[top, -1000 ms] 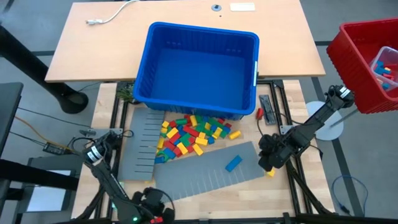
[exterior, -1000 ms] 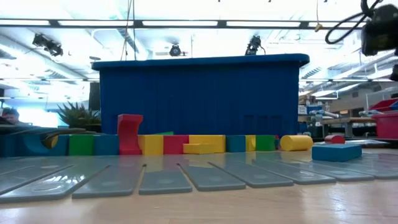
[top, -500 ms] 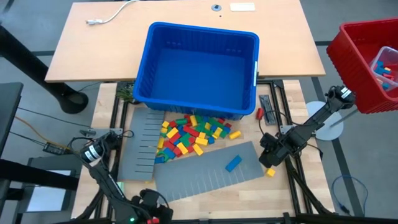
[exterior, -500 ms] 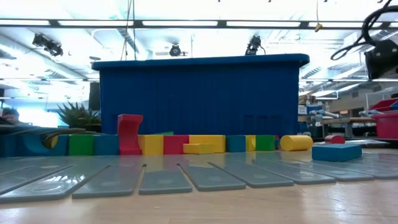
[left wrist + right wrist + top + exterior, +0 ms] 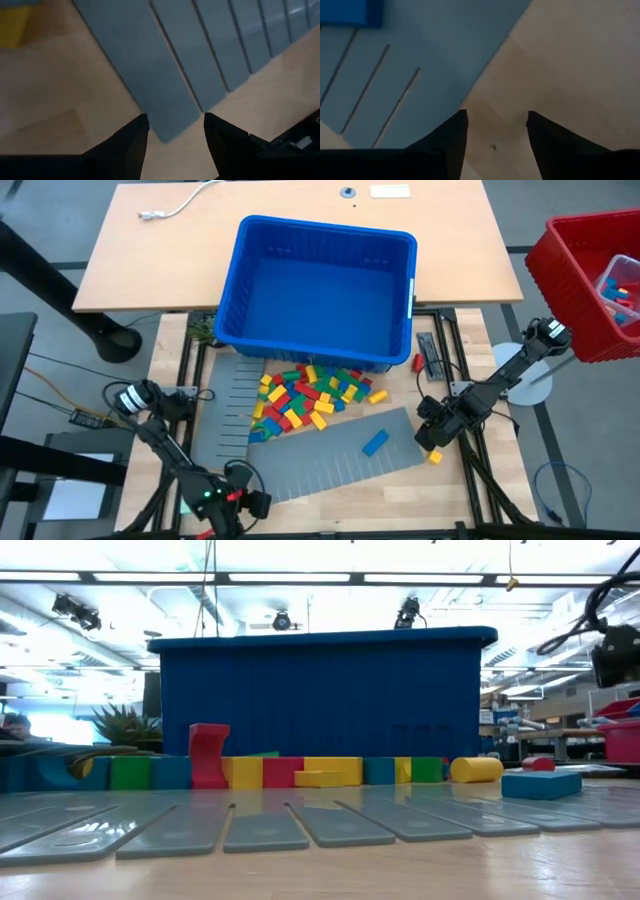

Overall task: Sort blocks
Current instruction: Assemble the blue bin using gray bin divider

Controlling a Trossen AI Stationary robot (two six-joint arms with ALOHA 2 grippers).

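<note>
Beside the grey panel point(image 5: 330, 455), I hold the right gripper point(image 5: 495, 132) with fingers spread, empty. The blocks point(image 5: 305, 395) lie heaped against the bin point(image 5: 320, 290). I'd descend squarely over one block.

The blue bin point(image 5: 325, 290) covers the back edge of the pile of blocks point(image 5: 305, 395), so any blocks under its front wall are hidden. In the pile, blocks lie on top of each other and can't be counted. In the low view the bin point(image 5: 320, 705) blocks the room behind it, and only the front row of blocks point(image 5: 300, 772) shows. The red bin point(image 5: 590, 280) is cut off by the right edge, and the things in it are too small to tell. The left gripper point(image 5: 255, 505) sits low by the bottom edge, partly cut off. The right wrist view shows only a corner of a blue block point(image 5: 350, 12).
</note>
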